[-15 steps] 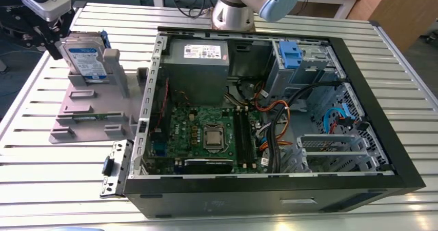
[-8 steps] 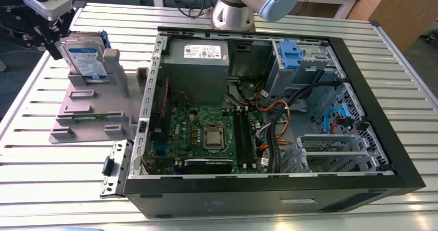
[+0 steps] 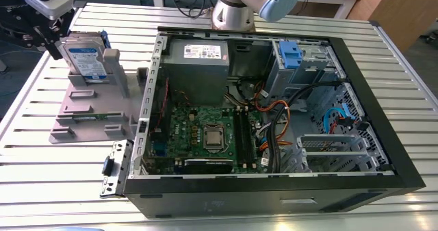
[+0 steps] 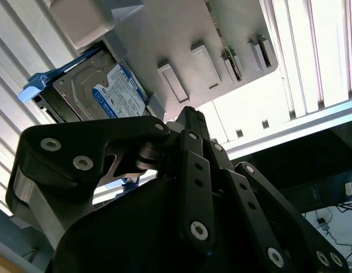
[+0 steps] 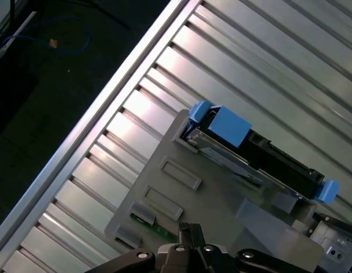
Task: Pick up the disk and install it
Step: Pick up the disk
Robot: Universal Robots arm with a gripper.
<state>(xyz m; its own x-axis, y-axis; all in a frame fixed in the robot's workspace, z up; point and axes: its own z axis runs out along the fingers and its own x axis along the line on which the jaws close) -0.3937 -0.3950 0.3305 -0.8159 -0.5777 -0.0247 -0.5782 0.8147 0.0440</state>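
Hovering with its black jaws drawn together and nothing between them, the claw (image 5: 186,232) looks down on a grey plastic holder (image 5: 221,199). In the exterior view the claw sits over the far corner of the desk (image 3: 55,190) on the exterior view's left, just beside the upper edge of the disk (image 3: 85,59). Whether it touches the disk I cannot tell.

The disk stands on edge in a slot at the holder's far end, with its white and blue label turned toward the exterior view's camera. Its blue bracket (image 5: 227,128) runs along the edges. In the second wrist view the label side shows close past the claw's dark links.

The holder lies flat on the slatted metal desk, just beside the wall of the open computer case (image 3: 239,203) on the exterior view's left. Inside the case, a grey power supply (image 3: 198,54) with a white sticker fills the far corner on the exterior view's left, and a green motherboard (image 3: 205,133) lies nearer. Orange and black cables (image 3: 274,123) run beside the board. A small blue clip (image 3: 291,54) sits in the metal drive cage at the far side, toward the exterior view's right and well apart from the disk. The arm's base (image 3: 233,10) rises behind the case.
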